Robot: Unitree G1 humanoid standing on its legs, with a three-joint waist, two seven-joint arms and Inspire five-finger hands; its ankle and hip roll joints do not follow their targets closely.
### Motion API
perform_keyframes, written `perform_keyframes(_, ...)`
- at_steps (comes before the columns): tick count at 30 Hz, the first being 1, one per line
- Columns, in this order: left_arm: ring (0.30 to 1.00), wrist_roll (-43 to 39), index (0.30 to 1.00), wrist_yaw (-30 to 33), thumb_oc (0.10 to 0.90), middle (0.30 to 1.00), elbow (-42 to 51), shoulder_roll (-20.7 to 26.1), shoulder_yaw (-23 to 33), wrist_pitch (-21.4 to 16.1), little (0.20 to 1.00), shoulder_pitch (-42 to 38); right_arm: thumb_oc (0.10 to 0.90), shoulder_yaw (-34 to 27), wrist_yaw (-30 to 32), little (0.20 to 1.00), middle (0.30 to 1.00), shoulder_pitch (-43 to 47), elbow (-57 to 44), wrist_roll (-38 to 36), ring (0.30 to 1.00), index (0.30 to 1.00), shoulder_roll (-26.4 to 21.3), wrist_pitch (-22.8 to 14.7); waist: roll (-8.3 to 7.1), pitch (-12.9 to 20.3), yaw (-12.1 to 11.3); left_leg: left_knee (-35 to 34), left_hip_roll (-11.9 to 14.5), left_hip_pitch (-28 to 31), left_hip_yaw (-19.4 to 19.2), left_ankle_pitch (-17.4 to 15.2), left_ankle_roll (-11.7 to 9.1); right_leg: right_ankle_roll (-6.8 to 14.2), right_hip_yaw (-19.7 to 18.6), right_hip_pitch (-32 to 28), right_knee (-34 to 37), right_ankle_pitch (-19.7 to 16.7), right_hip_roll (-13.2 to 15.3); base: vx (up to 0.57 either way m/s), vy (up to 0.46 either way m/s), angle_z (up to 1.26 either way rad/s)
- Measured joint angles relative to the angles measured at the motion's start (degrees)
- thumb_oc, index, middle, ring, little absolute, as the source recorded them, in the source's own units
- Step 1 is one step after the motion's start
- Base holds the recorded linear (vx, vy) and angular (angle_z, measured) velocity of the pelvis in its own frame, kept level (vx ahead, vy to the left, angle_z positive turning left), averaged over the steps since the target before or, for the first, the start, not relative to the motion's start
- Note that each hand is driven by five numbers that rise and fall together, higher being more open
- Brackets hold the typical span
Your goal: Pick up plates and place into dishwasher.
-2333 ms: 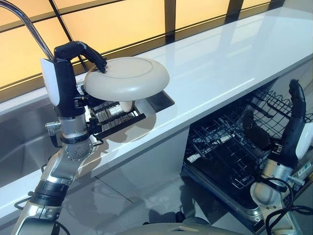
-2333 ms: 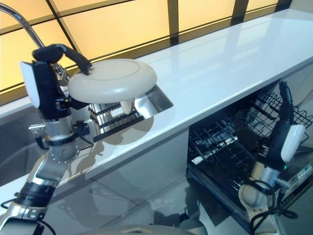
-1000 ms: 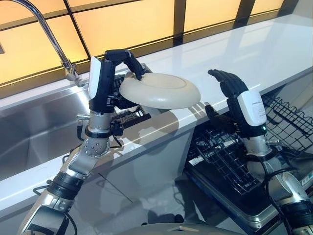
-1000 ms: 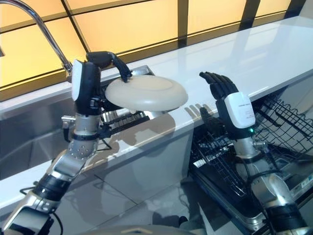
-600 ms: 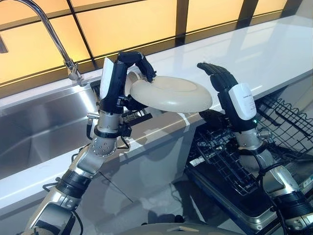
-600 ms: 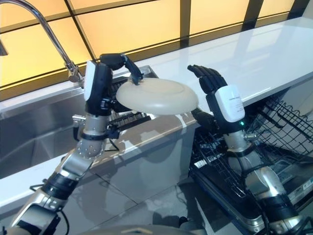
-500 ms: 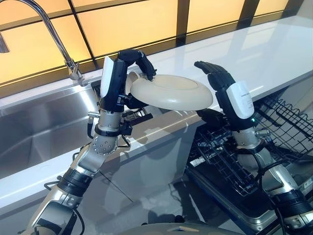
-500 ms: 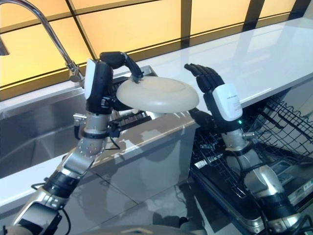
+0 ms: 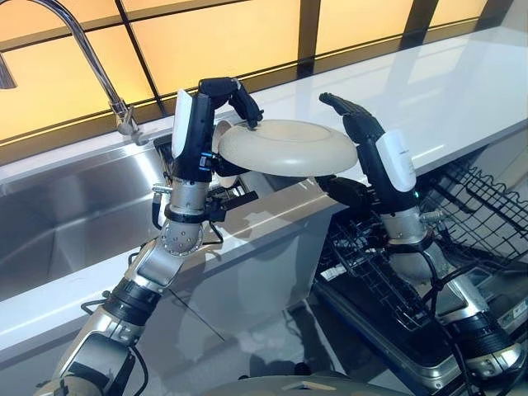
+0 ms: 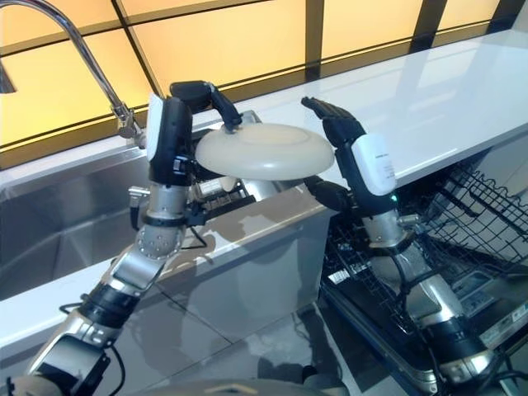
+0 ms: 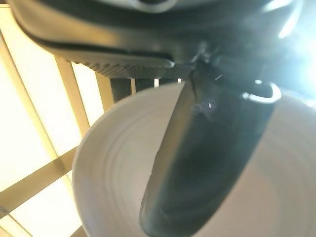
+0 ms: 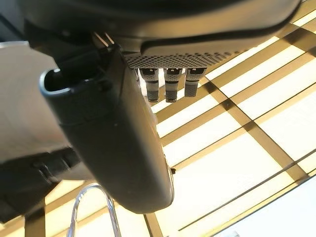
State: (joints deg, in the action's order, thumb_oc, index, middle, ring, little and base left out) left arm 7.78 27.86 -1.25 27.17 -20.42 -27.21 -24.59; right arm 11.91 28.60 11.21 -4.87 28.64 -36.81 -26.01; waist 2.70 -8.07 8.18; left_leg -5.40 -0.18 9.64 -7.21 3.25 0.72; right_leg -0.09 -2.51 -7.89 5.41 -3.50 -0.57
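Note:
A cream plate (image 9: pixel 287 148) is held level above the counter's front edge, upside-down side up. My left hand (image 9: pixel 196 132) is shut on its left rim, fingers (image 9: pixel 239 89) curled over the top; in the left wrist view the thumb (image 11: pixel 207 163) lies across the plate (image 11: pixel 113 192). My right hand (image 9: pixel 381 157) stands open at the plate's right rim, straight fingers (image 9: pixel 342 107) reaching over the top and the thumb (image 9: pixel 340 190) under it. Whether it touches the plate I cannot tell. The open dishwasher's black wire rack (image 9: pixel 470 206) lies below, to the right.
A steel sink (image 9: pixel 58 223) with a tall faucet (image 9: pixel 78 45) is on the left. A dark dish rack (image 9: pixel 216 200) sits under the plate beside the sink. The white counter (image 9: pixel 437 78) runs off to the right, with windows behind it.
The left hand carried the plate rightward from above the dish rack. The right hand rose from the dishwasher and closed in on the plate's right rim, fingers over it and thumb beneath.

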Motion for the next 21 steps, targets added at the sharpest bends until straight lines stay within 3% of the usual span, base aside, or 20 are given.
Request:
perform_keyframes(5, 0.300, 0.2, 0.300, -0.1, 0.100, 0.300, -6.2, -0.6, -2.8, 0.3, 0.200, -0.3, 0.800, 0.3, -0.7, 0.900, 0.900, 0.6, -1.7, -0.5, 0.900, 0.900, 0.0, -2.0, 0.00, 0.0, 0.4, 0.0, 0.0, 0.1, -0.6, 0.0, 0.0, 0.0, -0.5, 0.1, 0.0, 0.0, 0.0, 0.02, -0.008, -0.05)
perform_keyframes(14, 0.300, 1.3, 0.300, 0.5, 0.100, 0.300, -12.4, -1.9, -2.9, 0.4, 0.200, -0.3, 0.800, 0.2, -1.4, 0.900, 0.900, 0.6, -2.2, -0.7, 0.900, 0.900, 0.0, -3.3, -0.04, 0.0, 1.5, 0.0, 0.1, 0.3, -1.2, -0.2, 0.1, -0.2, -1.2, 0.2, 0.0, -0.1, -0.1, 0.01, -0.001, -0.03)
perform_keyframes(15, 0.300, 1.3, 0.300, 0.5, 0.100, 0.300, -12.8, -1.9, -2.9, 0.4, 0.200, -0.3, 0.501, 0.2, -1.4, 0.601, 0.644, 0.6, -2.2, -0.8, 0.644, 0.644, 0.0, -3.6, -0.04, 0.0, 1.6, 0.0, 0.1, 0.3, -1.2, -0.2, 0.1, -0.2, -1.2, 0.2, 0.0, -0.1, -0.1, 0.00, 0.000, 0.00)
perform_keyframes(16, 0.300, 1.3, 0.300, 0.5, 0.100, 0.300, -13.2, -1.9, -2.9, 0.3, 0.200, -0.3, 0.366, 0.1, -1.5, 0.466, 0.528, 0.6, -2.2, -1.1, 0.528, 0.528, 0.0, -3.8, -0.04, 0.0, 1.6, 0.0, 0.1, 0.3, -1.3, -0.2, 0.1, -0.2, -1.3, 0.2, 0.0, -0.2, -0.1, 0.00, 0.000, 0.00)
perform_keyframes(17, 0.300, 1.3, 0.300, 0.5, 0.100, 0.300, -13.4, -1.9, -2.9, 0.3, 0.200, -0.3, 0.100, 0.2, -1.6, 0.200, 0.300, 0.6, -2.2, -1.8, 0.300, 0.300, 0.0, -4.0, -0.05, 0.0, 1.6, 0.0, 0.1, 0.3, -1.3, -0.2, 0.1, -0.2, -1.3, 0.2, 0.0, -0.2, -0.1, 0.00, 0.000, 0.00)
perform_keyframes(21, 0.300, 1.3, 0.300, 0.5, 0.100, 0.300, -13.7, -2.2, -2.9, 0.3, 0.200, -0.3, 0.100, 0.1, -2.3, 0.200, 0.300, 0.6, -2.2, -3.0, 0.300, 0.300, 0.0, -4.0, -0.07, 0.0, 1.5, 0.0, 0.1, 0.5, -1.3, -0.3, 0.0, -0.2, -1.3, 0.0, 0.0, -0.1, -0.1, 0.00, 0.000, 0.00)
